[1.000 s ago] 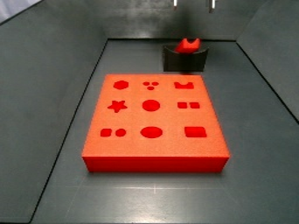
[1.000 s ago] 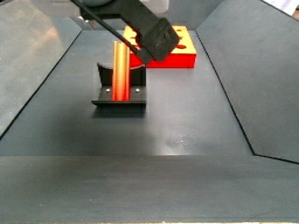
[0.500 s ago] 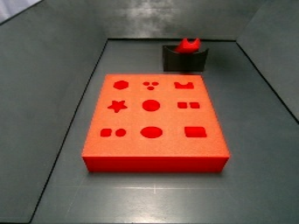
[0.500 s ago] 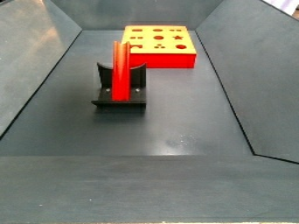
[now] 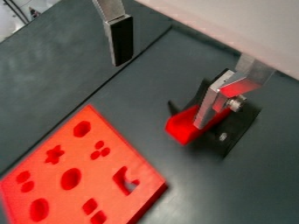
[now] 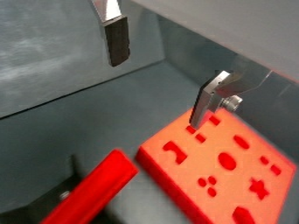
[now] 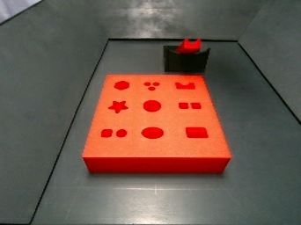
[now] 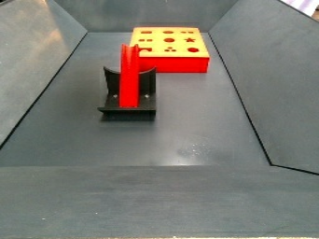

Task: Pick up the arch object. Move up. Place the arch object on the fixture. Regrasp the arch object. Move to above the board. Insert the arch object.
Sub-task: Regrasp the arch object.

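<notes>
One second ago the arm showed above the arch object in a side view; half a second ago it had already left both side views, and it is out of them now too, while the piece leans where it leaned. Only its top end looks a little squarer in a side view point(image 7: 191, 43) than before. The arch object point(image 8: 129, 73) leans aslant, its long axis tilted, its lower end seated in the fixture point(image 8: 127, 110) and its upper end pointing up toward the board; whether the notched end is up or down cannot be told. The fixture point(image 7: 186, 61) sits on the dark floor just beyond the far short edge of the board point(image 7: 153, 114), not touching it. The gripper point(image 5: 170, 70) appears only in the wrist views, raised above the scene and clear of the piece, its two fingers point(image 5: 121, 37) spread wide with nothing between them. From up there a wrist view looks down on the red end of the arch object point(image 5: 184, 125) beside the board point(image 5: 76, 171), and in both wrist views the gripper point(image 6: 163, 70) holds nothing.
</notes>
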Motion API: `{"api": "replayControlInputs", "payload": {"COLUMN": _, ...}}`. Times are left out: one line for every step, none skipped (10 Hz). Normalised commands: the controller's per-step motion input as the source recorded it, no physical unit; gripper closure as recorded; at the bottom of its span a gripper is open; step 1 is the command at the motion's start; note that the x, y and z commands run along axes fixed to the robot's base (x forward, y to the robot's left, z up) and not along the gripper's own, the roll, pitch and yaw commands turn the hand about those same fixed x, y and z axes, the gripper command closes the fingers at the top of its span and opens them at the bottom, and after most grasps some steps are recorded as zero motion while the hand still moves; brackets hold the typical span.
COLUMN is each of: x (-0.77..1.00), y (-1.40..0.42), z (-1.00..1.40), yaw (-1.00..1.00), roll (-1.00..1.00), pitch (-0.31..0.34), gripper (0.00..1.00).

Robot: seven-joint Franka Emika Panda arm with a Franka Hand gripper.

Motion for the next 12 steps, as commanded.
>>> {"api": "replayControlInputs", "payload": {"x": -0.01, "y": -0.02, "z": 0.01, "yaw": 0.01, "roll": 1.0, "pitch": 0.005, "gripper": 0.0}}
{"api": "replayControlInputs", "payload": {"x": -0.01, "y": -0.02, "z": 0.01, "yaw": 0.01, "roll": 1.0, "pitch": 0.003, "gripper": 0.0}}
{"api": "replayControlInputs", "payload": {"x": 0.0, "y": -0.02, "z": 0.01, "yaw": 0.02, "roll": 1.0, "pitch": 0.001, "gripper": 0.0}}
{"api": "replayControlInputs", "payload": {"x": 0.01, "y": -0.02, "z": 0.0, "yaw": 0.02, "roll": 1.0, "pitch": 0.002, "gripper": 0.0}}
{"api": "replayControlInputs", "payload": {"x": 0.0, "y": -0.02, "z": 0.0, "yaw": 0.02, "roll": 1.0, "pitch": 0.006, "gripper": 0.0}}
{"api": "replayControlInputs", "payload": {"x": 0.01, "y": -0.02, "z": 0.0, "yaw": 0.02, "roll": 1.0, "pitch": 0.01, "gripper": 0.0}}
{"api": "replayControlInputs", "payload": {"x": 0.02, "y": -0.02, "z": 0.0, "yaw": 0.02, "roll": 1.0, "pitch": 0.018, "gripper": 0.0}}
{"api": "replayControlInputs", "payload": {"x": 0.03, "y": -0.02, "z": 0.0, "yaw": 0.02, "roll": 1.0, "pitch": 0.031, "gripper": 0.0}}
{"api": "replayControlInputs", "payload": {"x": 0.04, "y": -0.03, "z": 0.0, "yaw": 0.03, "roll": 1.0, "pitch": 0.041, "gripper": 0.0}}
{"api": "replayControlInputs", "payload": {"x": 0.06, "y": -0.03, "z": 0.0, "yaw": 0.03, "roll": 1.0, "pitch": 0.059, "gripper": 0.0}}
{"api": "replayControlInputs", "payload": {"x": 0.07, "y": -0.03, "z": -0.01, "yaw": 0.04, "roll": 1.0, "pitch": 0.075, "gripper": 0.0}}
{"api": "replayControlInputs", "payload": {"x": 0.08, "y": -0.03, "z": -0.01, "yaw": 0.04, "roll": 1.0, "pitch": 0.087, "gripper": 0.0}}
